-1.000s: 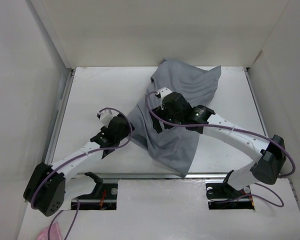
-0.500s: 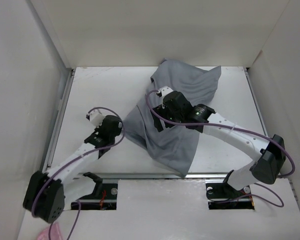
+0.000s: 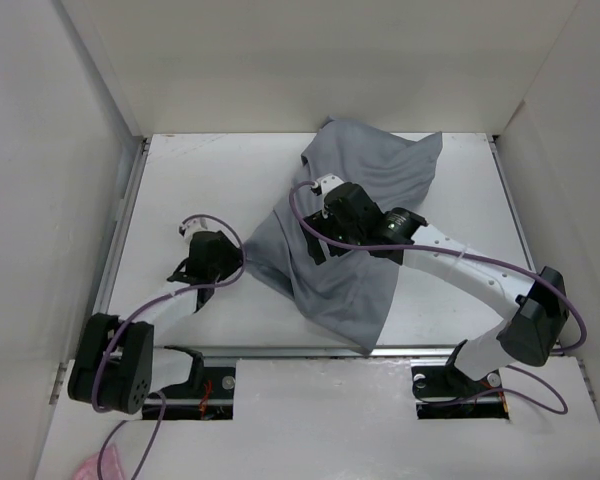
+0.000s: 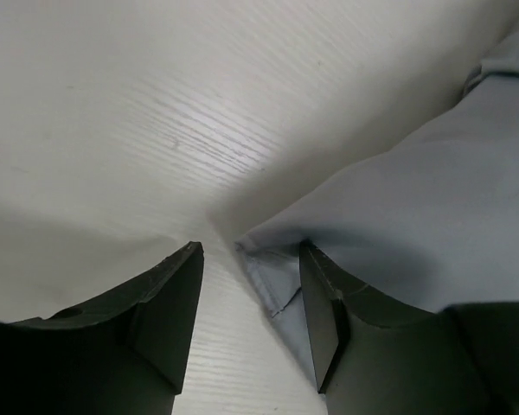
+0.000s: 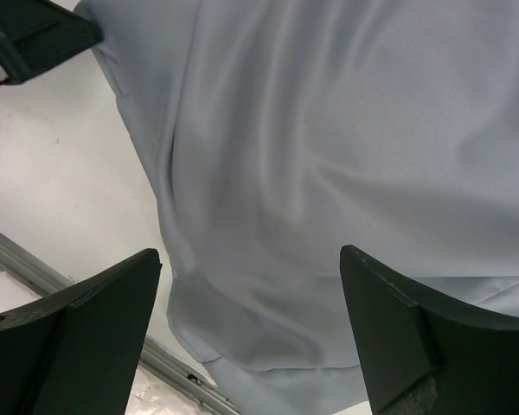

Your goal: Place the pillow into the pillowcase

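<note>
The grey pillowcase lies wrinkled across the middle of the table. No white pillow shows in any view. My left gripper sits low at the pillowcase's left corner. In the left wrist view it is open, and the hemmed corner of the pillowcase lies on the table between the fingers, close to the right one. My right gripper hovers over the left part of the pillowcase. In the right wrist view it is wide open above the grey cloth and holds nothing.
White walls close in the table on the left, back and right. A metal rail runs along the near edge, also seen in the right wrist view. The left gripper shows at the top left of the right wrist view.
My left arm has drawn back toward the left, so its gripper moved from the cloth's edge to just at the corner. The right arm and pillowcase have hardly moved.
</note>
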You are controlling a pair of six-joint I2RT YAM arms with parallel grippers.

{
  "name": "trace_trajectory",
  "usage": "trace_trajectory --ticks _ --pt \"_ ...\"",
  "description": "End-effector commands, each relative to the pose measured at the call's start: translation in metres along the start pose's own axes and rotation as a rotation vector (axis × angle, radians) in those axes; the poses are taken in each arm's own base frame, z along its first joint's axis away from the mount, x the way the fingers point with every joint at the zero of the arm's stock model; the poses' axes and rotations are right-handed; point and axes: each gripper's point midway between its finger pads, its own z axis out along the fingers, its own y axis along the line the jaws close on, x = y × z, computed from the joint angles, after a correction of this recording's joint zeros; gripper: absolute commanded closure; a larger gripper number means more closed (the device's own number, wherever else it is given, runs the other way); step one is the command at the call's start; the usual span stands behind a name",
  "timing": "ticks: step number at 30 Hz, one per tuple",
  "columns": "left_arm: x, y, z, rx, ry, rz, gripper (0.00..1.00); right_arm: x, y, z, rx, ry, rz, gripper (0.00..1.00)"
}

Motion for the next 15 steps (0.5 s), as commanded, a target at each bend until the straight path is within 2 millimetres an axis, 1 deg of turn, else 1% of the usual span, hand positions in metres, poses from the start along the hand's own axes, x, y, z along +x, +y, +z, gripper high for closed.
trace_trajectory --ticks 1,2,3,4,5,6,8,9,10,12,13,15 --pt "-0.003 -0.038 0.006 0.199 0.001 0.058 0.54 -0.014 -0.001 -0.003 -0.002 -0.039 0.0 0.1" --pt "-0.001 -0.037 0.009 0.204 0.015 0.054 0.54 -0.015 -0.004 -0.003 0.005 -0.04 0.007 0.1" --pt "0.003 -0.036 0.016 0.197 0.038 0.056 0.56 -0.015 -0.004 -0.002 0.005 -0.04 0.007 0.1" --pt "0.001 -0.045 0.018 0.231 0.034 0.056 0.59 -0.018 -0.004 -0.004 0.002 -0.049 0.008 0.1" --pt "0.006 -0.047 0.019 0.25 0.056 0.058 0.62 -0.017 -0.004 -0.001 0.005 -0.04 0.007 0.1" --pt "0.009 -0.047 0.025 0.25 0.071 0.059 0.71 -0.017 -0.004 -0.001 0.005 -0.04 0.007 0.1" --pt "0.005 -0.053 0.029 0.256 0.066 0.049 0.82 -0.018 -0.003 0.001 0.005 -0.04 0.007 0.1" --pt "0.009 -0.049 0.032 0.242 0.08 0.05 1.0 -0.018 -0.003 0.001 0.005 -0.04 0.007 0.1" --pt "0.003 -0.053 0.033 0.244 0.061 0.049 1.0 -0.018 -0.003 0.001 0.005 -0.04 0.007 0.1" --pt "-0.004 -0.054 0.035 0.241 0.031 0.037 1.0 -0.018 -0.003 0.001 0.005 -0.04 0.007 0.1" --pt "-0.01 -0.056 0.032 0.243 0.005 0.035 1.0 -0.018 -0.003 0.001 0.005 -0.04 0.007 0.1" --pt "-0.014 -0.046 0.027 0.19 -0.016 0.02 1.0 -0.015 -0.006 0.004 0.021 -0.026 -0.006 0.1"
